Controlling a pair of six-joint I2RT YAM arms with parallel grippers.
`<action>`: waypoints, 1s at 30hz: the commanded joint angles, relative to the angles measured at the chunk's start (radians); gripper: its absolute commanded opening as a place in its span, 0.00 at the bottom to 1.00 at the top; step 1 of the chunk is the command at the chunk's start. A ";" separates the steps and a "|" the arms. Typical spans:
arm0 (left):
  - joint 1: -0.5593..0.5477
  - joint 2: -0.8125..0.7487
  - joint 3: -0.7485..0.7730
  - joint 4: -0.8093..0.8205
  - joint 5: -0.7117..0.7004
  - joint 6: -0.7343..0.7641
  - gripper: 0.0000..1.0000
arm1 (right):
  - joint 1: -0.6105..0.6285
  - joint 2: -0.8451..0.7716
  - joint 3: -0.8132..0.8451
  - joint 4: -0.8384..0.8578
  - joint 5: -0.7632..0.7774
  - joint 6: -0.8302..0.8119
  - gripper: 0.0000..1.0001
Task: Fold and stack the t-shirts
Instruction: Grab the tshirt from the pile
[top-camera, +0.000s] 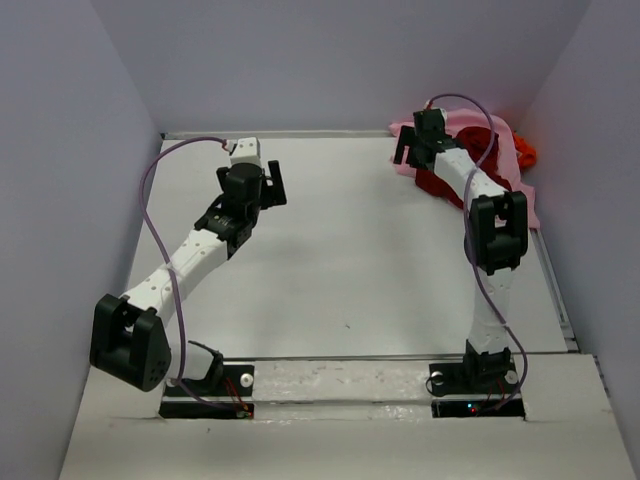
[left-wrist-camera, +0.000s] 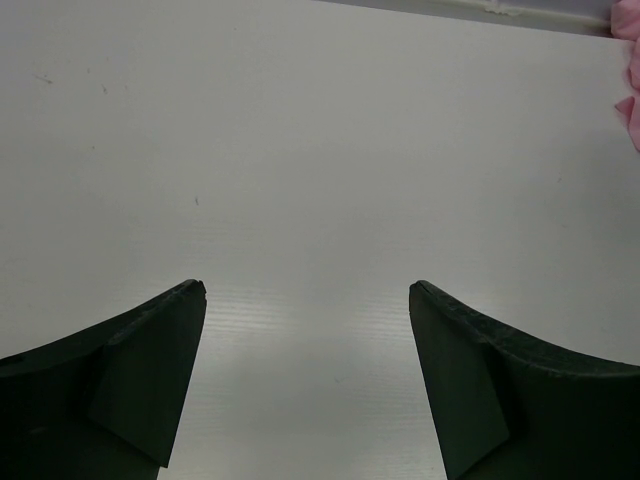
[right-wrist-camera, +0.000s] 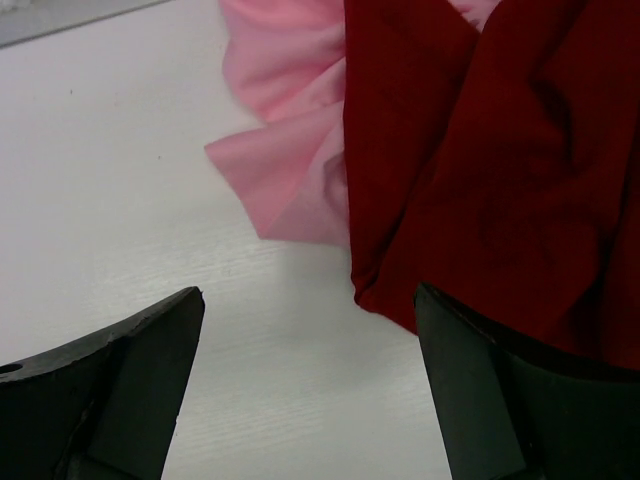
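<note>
Right gripper gapes at the edge of the dark red shirt (pink shirt beneath it); left gripper, fingers also apart, over the white table.

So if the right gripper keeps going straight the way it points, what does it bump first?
Probably the dark red t-shirt: its edge lies just ahead of the open right gripper. The light pink t-shirt sits slightly further on. Depth is unclear.

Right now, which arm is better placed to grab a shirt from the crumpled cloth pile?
Right, likely. The right gripper hangs open at the edge of the dark red cloth t-shirt, with the light pink t-shirt beside it. The left gripper, also open, faces the white table, away from the shirts.
</note>
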 joint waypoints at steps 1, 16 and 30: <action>-0.008 -0.033 0.042 0.012 -0.028 0.017 0.93 | -0.020 0.066 0.178 -0.075 0.062 -0.044 0.91; -0.034 -0.045 0.042 0.012 -0.038 0.031 0.93 | -0.129 0.163 0.285 -0.150 0.137 -0.006 0.91; -0.042 -0.056 0.040 0.012 -0.037 0.037 0.93 | -0.129 0.281 0.296 -0.157 0.071 -0.004 0.39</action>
